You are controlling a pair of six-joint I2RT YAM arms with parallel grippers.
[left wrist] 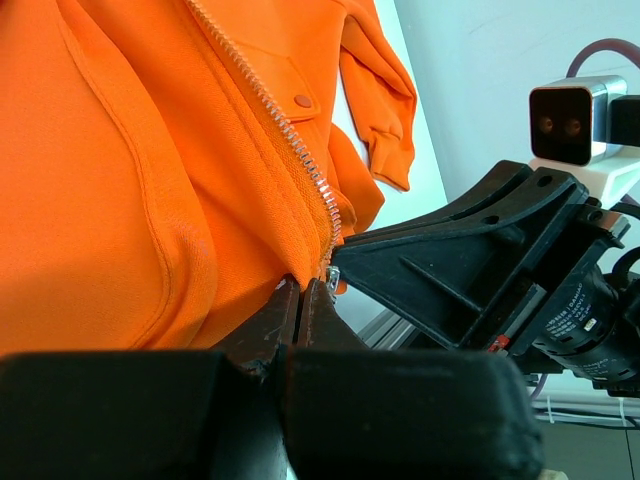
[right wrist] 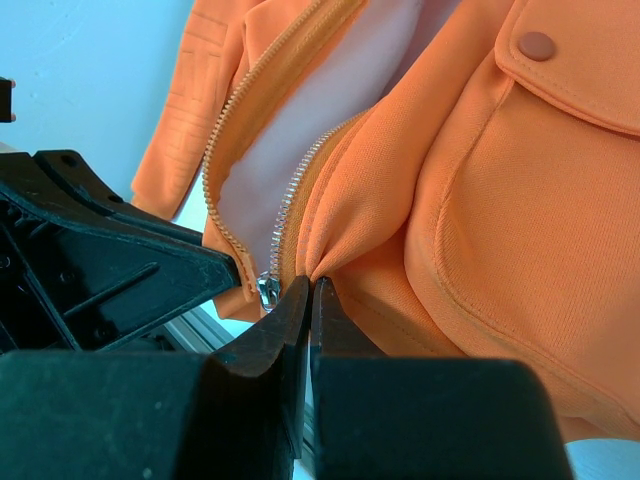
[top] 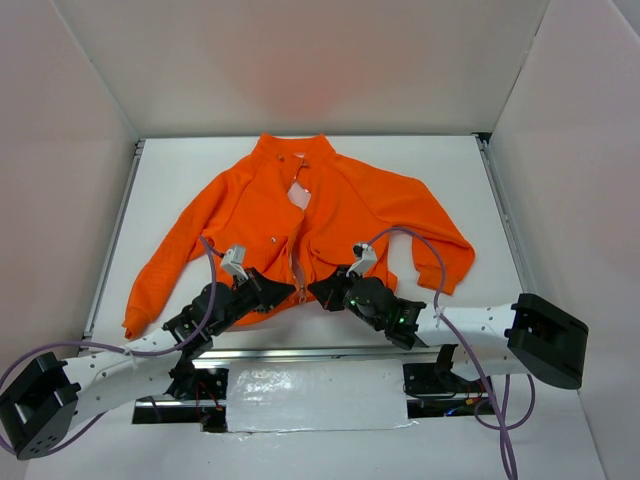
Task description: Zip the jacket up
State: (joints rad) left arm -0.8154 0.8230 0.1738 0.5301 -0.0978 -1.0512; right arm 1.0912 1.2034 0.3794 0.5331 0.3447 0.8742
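Note:
The orange jacket (top: 340, 210) lies flat on the white table, collar at the far side, front partly open with whitish lining showing. Its pale zipper (top: 297, 262) runs down to the near hem. My left gripper (top: 287, 290) is shut on the hem's left edge beside the zipper teeth (left wrist: 285, 130), pinching orange fabric (left wrist: 120, 180). My right gripper (top: 318, 290) is shut on a bunched fold of the right front panel (right wrist: 500, 200), just right of the metal slider (right wrist: 268, 290). The two grippers' fingertips sit close together at the zipper's bottom end.
White walls enclose the table on three sides. A metal rail (top: 320, 352) runs along the near edge, with a shiny plastic patch (top: 320, 395) below it. Purple cables (top: 432, 262) loop over the jacket's right sleeve. A snap pocket (right wrist: 537, 46) lies above my right gripper.

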